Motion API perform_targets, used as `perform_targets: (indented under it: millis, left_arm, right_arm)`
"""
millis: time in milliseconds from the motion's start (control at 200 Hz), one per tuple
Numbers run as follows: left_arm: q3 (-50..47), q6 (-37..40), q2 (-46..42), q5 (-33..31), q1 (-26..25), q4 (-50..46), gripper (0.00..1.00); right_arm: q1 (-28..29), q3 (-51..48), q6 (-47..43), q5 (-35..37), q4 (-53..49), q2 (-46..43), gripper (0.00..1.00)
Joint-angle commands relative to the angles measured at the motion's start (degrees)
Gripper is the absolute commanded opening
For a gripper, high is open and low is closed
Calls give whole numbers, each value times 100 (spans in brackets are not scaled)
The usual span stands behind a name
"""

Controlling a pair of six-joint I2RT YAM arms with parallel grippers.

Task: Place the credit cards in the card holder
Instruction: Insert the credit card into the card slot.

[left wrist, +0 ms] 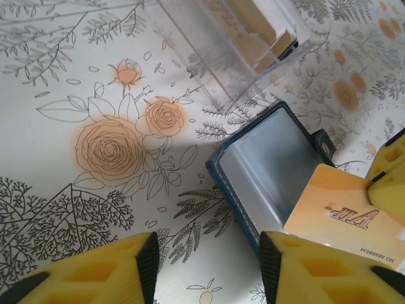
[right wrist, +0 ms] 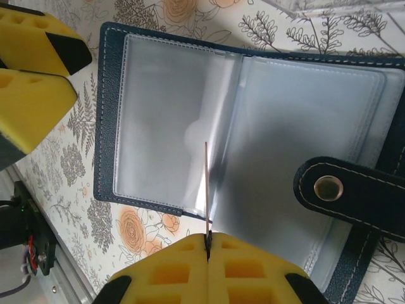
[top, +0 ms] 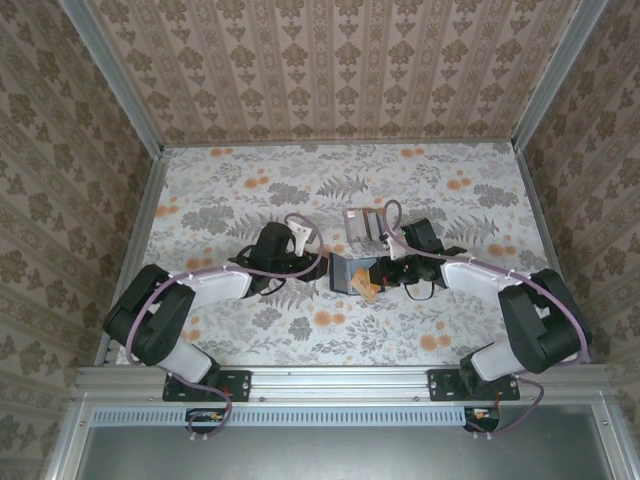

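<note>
Here, right pincer (right wrist: 207, 244): fully closed, pinching a credit card (right wrist: 205, 183) by one edge.
Hidden: from the right wrist the card shows edge-on as a thin line, its face unseen. From the left wrist its orange face is cut off by the frame and a yellow finger.
Card holder (right wrist: 285, 114): lying open on the tabletop (left wrist: 63, 95), right below the held card, clear sleeves up.
Left pincer (left wrist: 209, 259): jaws apart, nothing between them, at the card holder's side away from its snap tab.
Clear box (left wrist: 215, 50): just beyond the card holder, contents hard to make out.
</note>
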Motion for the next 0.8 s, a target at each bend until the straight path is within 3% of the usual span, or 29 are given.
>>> perform_targets:
  millis: [0, 175, 360, 795]
  left_arm:
    - [215, 134, 190, -55, -67, -181, 41]
    - [564, 126, 511, -220, -60, -722, 21]
    - [758, -27, 785, -242, 60, -1056, 7]
    - [951, -484, 1313, -59, 205, -1169, 4]
  right_arm:
    - [-67, -42, -40, -323, 255, 228, 0]
    - [-126, -111, 251, -524, 842, 603, 0]
    - [-165, -96, 585, -783, 1211, 927, 0]
    - [-192, -97, 1112, -834, 1679, 1156, 5]
